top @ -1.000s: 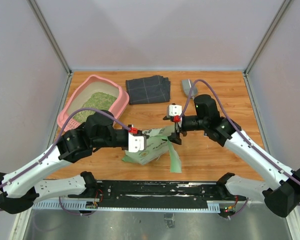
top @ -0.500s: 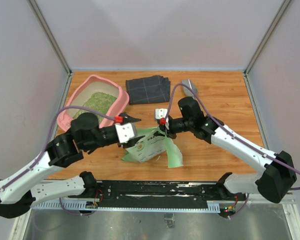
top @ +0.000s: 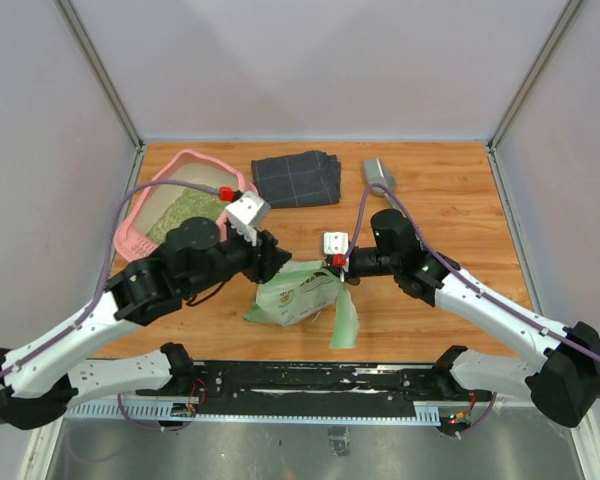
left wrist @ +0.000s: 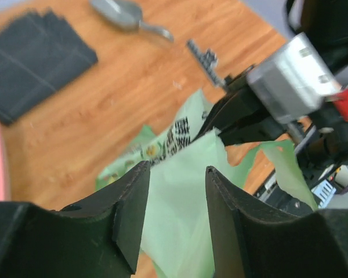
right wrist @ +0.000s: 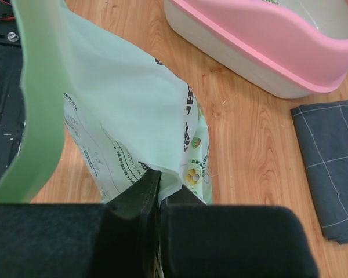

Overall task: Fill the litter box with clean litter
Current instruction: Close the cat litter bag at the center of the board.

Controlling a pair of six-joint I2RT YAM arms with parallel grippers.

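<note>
top: high, looking down | wrists: close, opposite sides, sharing bag [left wrist: 175, 179]

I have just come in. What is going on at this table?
Two robot arms are working on a green plastic bag on the table. The right gripper is shut on the bag's thin edge. The left gripper is open, close to the bag, not gripping it. The pink litter box stands at the far left with some litter already in it. A folded cloth and a scoop lie at the back.
</note>
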